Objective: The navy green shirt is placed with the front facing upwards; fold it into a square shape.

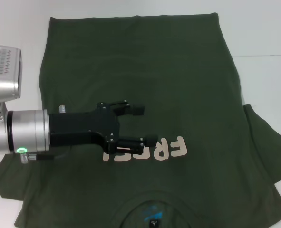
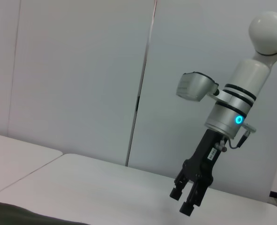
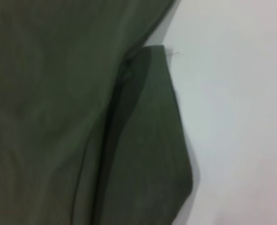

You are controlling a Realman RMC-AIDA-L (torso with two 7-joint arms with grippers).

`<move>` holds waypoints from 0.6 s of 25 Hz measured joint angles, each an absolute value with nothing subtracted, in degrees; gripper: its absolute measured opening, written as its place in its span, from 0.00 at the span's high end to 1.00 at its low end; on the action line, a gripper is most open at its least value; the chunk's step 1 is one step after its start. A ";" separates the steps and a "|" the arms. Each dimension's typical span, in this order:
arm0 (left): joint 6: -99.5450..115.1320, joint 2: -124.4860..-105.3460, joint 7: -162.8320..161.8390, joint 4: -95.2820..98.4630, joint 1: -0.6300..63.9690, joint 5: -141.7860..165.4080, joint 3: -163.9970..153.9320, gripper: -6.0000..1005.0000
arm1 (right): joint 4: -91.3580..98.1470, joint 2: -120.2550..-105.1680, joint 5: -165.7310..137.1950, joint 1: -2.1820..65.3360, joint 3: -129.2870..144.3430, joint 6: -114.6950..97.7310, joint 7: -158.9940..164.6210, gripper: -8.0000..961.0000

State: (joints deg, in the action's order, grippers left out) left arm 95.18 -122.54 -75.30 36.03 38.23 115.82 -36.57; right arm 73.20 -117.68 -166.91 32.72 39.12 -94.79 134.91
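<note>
The navy green shirt (image 1: 178,71) lies flat on the white table, front up, with its pale lettering (image 1: 171,148) and its neckline (image 1: 152,216) towards me. My left gripper (image 1: 145,124) hovers over the chest, fingers open and pointing right, partly over the lettering. Nothing is between its fingers. The right gripper (image 2: 184,200) shows only in the left wrist view, hanging above the bare table with its fingers wide apart and empty. One sleeve (image 3: 147,140) shows in the middle of the right wrist view, lying beside the shirt's body.
White table (image 1: 264,28) surrounds the shirt on the far and right sides. A sleeve (image 1: 268,142) spreads out at the right edge. A strip of the shirt (image 2: 16,216) shows low in the left wrist view, with white wall panels behind.
</note>
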 joint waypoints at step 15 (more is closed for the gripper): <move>94.56 -122.88 -74.89 35.40 37.84 115.84 -36.52 0.09 | 64.04 -118.89 -166.65 35.36 38.69 -89.40 135.70 0.08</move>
State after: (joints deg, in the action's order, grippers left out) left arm 94.56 -122.88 -74.89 35.40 37.84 115.84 -36.52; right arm 64.04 -118.89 -166.65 35.36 38.69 -89.40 135.70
